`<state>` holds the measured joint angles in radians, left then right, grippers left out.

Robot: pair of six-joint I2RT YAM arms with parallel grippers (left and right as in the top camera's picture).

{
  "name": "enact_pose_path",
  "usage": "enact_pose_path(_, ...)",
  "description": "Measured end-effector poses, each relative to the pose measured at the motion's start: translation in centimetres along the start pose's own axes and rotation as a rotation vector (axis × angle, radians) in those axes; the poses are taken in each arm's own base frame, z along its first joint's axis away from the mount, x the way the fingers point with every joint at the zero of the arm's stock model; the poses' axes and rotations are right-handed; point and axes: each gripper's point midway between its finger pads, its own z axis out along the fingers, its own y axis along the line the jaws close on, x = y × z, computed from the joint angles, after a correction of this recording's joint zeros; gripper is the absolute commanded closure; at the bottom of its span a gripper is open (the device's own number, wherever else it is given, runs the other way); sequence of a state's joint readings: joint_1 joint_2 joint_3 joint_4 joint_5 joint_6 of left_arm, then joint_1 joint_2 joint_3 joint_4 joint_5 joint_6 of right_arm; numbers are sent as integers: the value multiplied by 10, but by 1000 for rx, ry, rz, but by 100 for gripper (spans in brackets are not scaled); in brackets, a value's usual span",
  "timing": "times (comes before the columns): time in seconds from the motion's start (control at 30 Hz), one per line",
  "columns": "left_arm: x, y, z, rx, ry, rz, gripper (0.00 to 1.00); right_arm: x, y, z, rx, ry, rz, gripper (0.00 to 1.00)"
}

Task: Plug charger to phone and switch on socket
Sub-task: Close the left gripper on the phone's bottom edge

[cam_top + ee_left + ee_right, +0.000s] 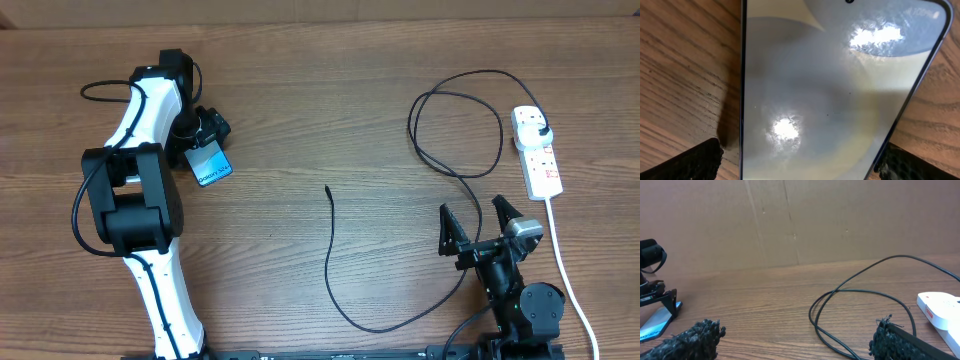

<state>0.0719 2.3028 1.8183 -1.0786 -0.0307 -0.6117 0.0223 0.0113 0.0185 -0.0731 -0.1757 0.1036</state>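
Observation:
The phone (212, 170), slim with a light blue screen, lies flat on the wooden table at the left. My left gripper (203, 148) hovers over its far end, open, with a finger on each side of it. In the left wrist view the phone (830, 90) fills the frame between both black fingertips (695, 162) of the gripper (800, 152). The charger cable (330, 250) runs from its free tip in the middle, loops right, and ends in a black plug (537, 127) seated in the white socket strip (543, 165). My right gripper (478, 222) stands open near the cable loop (860, 295), holding nothing.
A brown cardboard wall (790, 220) stands behind the table. The socket's white cord (565, 270) trails toward the front edge past my right arm. In the right wrist view the socket strip (940, 310) shows at far right and the phone (652, 325) at far left.

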Motion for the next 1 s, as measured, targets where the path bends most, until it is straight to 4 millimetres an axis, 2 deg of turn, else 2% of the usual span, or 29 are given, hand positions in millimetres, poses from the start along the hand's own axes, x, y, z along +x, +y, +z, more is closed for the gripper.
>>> enact_pose_path(0.33,-17,-9,1,34,-70,-6,0,0,0,0,1,-1,0,0)
enact_pose_path(0.57,-11,-6,1,24,-44,-13,0,0,0,0,0,0,-1,0)
enact_pose_path(0.67,-9,-5,1,20,-34,-17,5,0,0,0,0,0,0,0)
enact_pose_path(0.93,-5,-1,1,-1,-19,-42,4,0,0,0,0,0,0,0)
enact_pose_path(1.0,-4,0,1,-5,-19,-42,0,0,0,0,0,-1,0,0)
